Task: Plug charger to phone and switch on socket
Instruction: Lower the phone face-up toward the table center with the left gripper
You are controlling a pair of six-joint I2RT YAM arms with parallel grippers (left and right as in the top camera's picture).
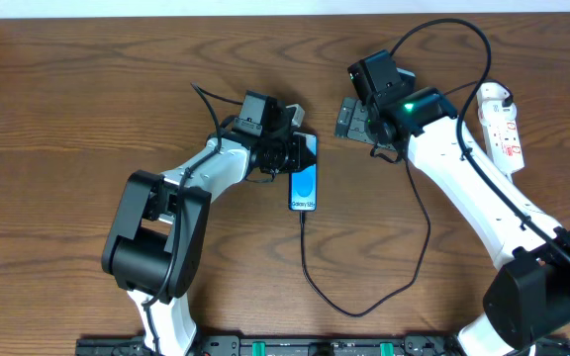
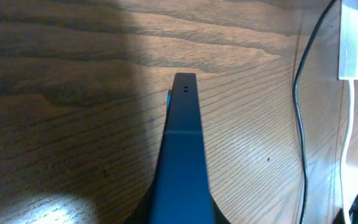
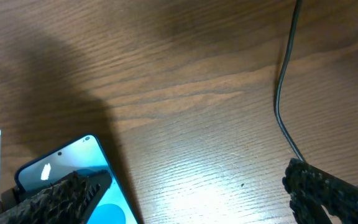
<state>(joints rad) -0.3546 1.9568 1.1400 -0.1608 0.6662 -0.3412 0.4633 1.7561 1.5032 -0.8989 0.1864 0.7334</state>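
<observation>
The left tool [image 1: 292, 155] reaches in from 9 o'clock and grips the phone by its upper left edge, holding it up. Its wrist view shows the phone's dark blue edge down the middle, with the fingers closed on it at the bottom.

The right tool [image 3: 188, 179] hangs open near the phone's 1 o'clock corner. Its textured pads [image 3: 61, 196] are spread wide with only bare desk [image 1: 67, 99] between them, holding nothing.

The phone is held up near the middle of the desk, screen lit blue, its long axis running from 12 to 6 o'clock. The charger [image 1: 359, 311], a thin black cable, meets the phone's 6 o'clock end and looks seated, though the plug tip is too small to confirm this. From there the cable loops toward 6 o'clock, climbs toward 3 o'clock, then passes under the right arm, where its path is lost.

The socket [image 1: 504, 129] lies at the desk's 2 o'clock, well apart from both tools. Its switch position is too small to read. A white lump at its far end may be the adapter, but I cannot tell. Plugging in seems done, so I judge the switch is what is left to do.
</observation>
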